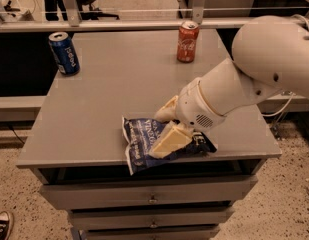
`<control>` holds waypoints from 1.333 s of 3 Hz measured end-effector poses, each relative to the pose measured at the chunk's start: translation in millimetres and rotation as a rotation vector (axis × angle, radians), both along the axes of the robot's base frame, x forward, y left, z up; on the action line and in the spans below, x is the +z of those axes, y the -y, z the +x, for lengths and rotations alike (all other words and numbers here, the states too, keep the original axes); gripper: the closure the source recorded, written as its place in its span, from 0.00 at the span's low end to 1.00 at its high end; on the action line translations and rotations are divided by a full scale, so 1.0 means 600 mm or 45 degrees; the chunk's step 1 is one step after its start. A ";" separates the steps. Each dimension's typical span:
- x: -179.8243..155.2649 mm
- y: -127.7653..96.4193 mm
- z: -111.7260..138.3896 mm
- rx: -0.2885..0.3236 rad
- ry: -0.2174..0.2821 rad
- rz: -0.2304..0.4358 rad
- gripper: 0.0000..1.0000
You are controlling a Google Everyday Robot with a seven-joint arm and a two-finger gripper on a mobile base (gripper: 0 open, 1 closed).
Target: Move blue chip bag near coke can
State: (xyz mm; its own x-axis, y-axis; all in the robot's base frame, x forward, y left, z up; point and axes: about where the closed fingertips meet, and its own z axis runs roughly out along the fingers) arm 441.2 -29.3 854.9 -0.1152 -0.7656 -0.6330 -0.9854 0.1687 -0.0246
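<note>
The blue chip bag (144, 140) lies flat at the front edge of the grey cabinet top (119, 94), its lower corner hanging over the edge. The coke can (187, 42) stands upright at the back, right of the middle, far from the bag. My gripper (165, 127) is down over the middle of the bag. Its cream fingers are apart: one finger (166, 141) lies on the bag's front part and the other sits at its back edge. The white arm (254, 74) comes in from the right and hides the bag's right part.
A blue soda can (63, 53) stands upright at the back left corner. Drawers (149, 196) sit below the top. A railing and a chair stand behind the cabinet. A shoe (0, 225) is on the floor at the lower left.
</note>
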 end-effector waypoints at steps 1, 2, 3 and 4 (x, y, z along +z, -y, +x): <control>-0.002 0.003 0.005 -0.002 0.018 0.006 0.63; 0.015 0.011 0.013 -0.001 0.048 0.009 0.86; 0.052 0.025 0.026 -0.007 0.106 0.009 1.00; 0.090 0.046 0.042 -0.024 0.167 0.001 1.00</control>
